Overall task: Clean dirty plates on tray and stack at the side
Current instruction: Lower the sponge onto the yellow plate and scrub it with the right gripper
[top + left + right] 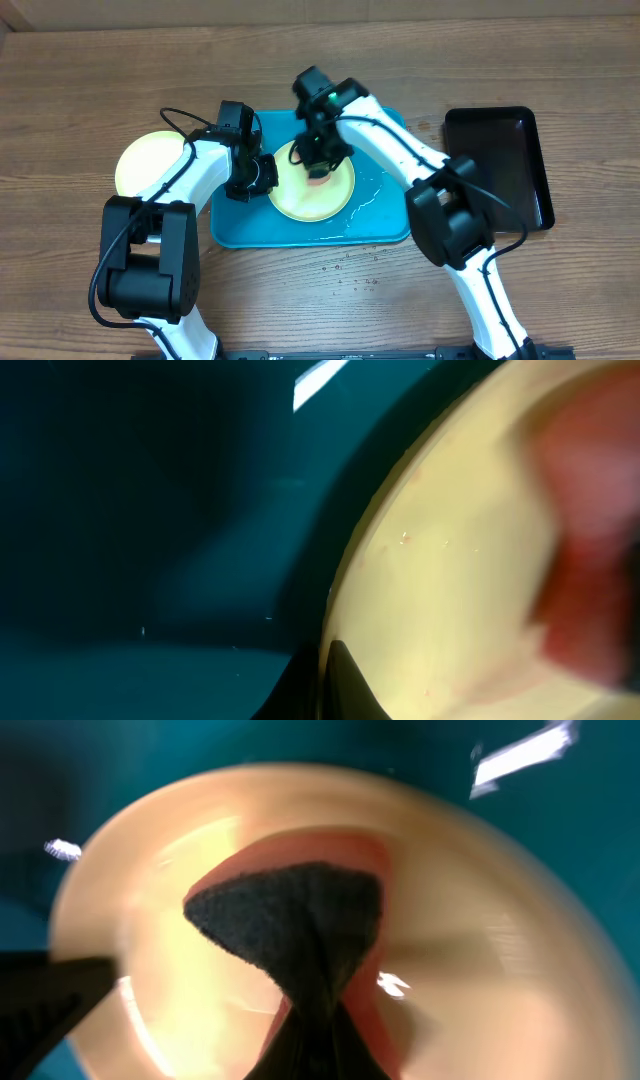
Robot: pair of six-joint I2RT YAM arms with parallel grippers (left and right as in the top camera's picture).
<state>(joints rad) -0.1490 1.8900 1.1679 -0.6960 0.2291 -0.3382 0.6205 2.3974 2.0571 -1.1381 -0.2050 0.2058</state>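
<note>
A glossy pale yellow plate [312,190] is seen on the teal tray [240,228]. Its rim is pinched by the left gripper [268,176], and a red-and-black sponge [290,915] is clamped by the right gripper [318,166].

Overhead: bright, even light from above, sharp. Short soft shadows on table [80,90]. Thin white glare lines on wet tray [380,225].
Left wrist: dim, tray near black-teal, 1 white glare streak at top. Plate [440,590] soft, pink sponge [590,510] fully out of focus.
Right wrist: plate rim smeared by motion blur, 3 white glare spots, corners dark.
</note>
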